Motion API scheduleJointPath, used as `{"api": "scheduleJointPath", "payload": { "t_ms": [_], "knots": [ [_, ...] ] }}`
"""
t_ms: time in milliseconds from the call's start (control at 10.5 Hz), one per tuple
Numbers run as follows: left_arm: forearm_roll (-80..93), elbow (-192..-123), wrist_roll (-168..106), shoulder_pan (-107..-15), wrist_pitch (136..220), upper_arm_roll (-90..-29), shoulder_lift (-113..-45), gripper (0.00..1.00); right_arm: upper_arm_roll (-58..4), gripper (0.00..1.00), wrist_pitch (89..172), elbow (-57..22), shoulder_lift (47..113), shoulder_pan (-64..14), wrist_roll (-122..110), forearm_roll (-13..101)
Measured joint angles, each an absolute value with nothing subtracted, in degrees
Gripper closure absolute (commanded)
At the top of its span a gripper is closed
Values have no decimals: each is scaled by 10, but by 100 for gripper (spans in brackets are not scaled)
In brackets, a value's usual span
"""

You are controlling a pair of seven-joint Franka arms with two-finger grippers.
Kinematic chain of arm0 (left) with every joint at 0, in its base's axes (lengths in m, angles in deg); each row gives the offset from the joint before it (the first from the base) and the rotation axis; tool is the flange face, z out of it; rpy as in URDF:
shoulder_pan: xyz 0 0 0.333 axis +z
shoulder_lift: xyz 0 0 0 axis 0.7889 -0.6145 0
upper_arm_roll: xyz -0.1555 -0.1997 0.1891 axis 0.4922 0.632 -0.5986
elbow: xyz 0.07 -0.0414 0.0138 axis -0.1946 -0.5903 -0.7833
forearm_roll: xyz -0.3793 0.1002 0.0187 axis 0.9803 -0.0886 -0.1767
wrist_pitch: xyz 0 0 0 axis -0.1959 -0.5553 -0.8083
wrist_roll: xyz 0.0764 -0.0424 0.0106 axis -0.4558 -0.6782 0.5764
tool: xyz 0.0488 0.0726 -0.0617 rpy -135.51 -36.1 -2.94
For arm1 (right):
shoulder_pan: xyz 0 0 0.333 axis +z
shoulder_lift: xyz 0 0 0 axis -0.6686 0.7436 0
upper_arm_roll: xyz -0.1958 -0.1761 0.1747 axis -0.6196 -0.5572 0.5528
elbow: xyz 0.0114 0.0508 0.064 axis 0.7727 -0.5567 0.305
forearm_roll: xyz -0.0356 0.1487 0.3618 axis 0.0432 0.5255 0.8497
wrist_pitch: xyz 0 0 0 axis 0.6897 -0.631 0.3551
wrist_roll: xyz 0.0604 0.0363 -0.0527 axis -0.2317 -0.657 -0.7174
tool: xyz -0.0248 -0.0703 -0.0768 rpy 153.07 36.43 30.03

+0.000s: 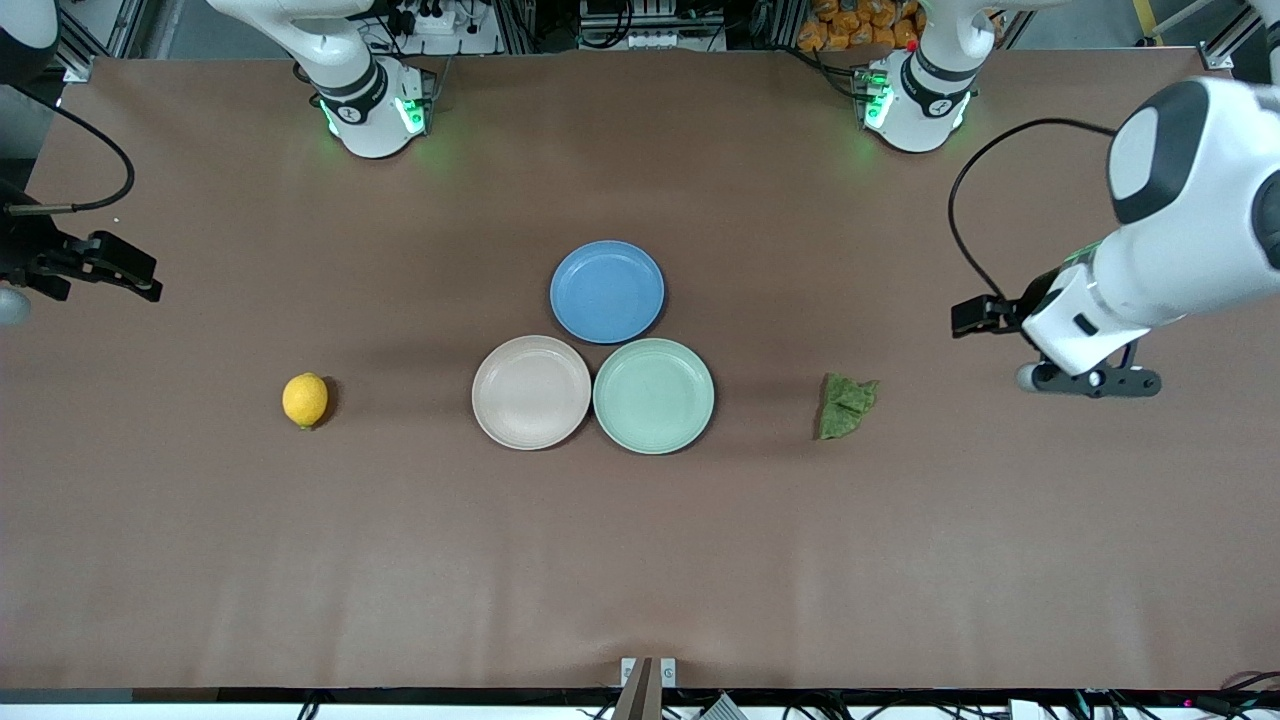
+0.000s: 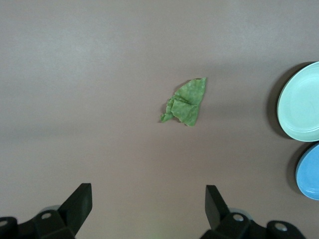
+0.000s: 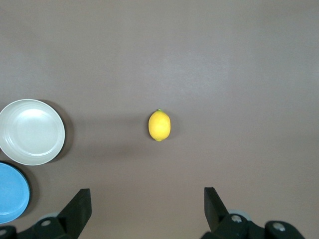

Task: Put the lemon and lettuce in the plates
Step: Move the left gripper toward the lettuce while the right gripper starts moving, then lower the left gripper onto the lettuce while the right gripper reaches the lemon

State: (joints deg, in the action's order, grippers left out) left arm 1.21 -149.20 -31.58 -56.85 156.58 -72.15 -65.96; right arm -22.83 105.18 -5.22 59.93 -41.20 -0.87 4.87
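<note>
The yellow lemon point(image 1: 305, 400) lies on the table toward the right arm's end, beside the beige-pink plate point(image 1: 531, 392). The mint green plate point(image 1: 653, 395) touches the beige-pink one. The olive-green lettuce point(image 1: 846, 405) lies beside the mint plate, toward the left arm's end. Both plates are empty. My left gripper point(image 2: 148, 193) is open and empty, high over the table's left-arm end point(image 1: 1090, 382), apart from the lettuce point(image 2: 185, 102). My right gripper point(image 3: 147, 195) is open and empty, high over the right-arm end, largely cut off in the front view point(image 1: 12, 303), apart from the lemon point(image 3: 159, 125).
An empty blue plate point(image 1: 607, 291) lies against the two other plates, farther from the front camera. The table is covered with a brown cloth point(image 1: 640, 560). The arm bases point(image 1: 375, 110) stand along the edge farthest from the front camera.
</note>
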Motion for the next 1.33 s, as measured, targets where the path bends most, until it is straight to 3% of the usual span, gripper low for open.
{"api": "scheduleJointPath", "payload": {
  "t_ms": [762,1333],
  "knots": [
    [13,-1471,-300,-583,1585,-721,-728,0,-228,0,1068,-67,624,-411,-9,49],
    [14,-1519,-193,-658,1737,-718,-781,0,-229,0,1067,-67,624,-412,-9,49]
  ]
}}
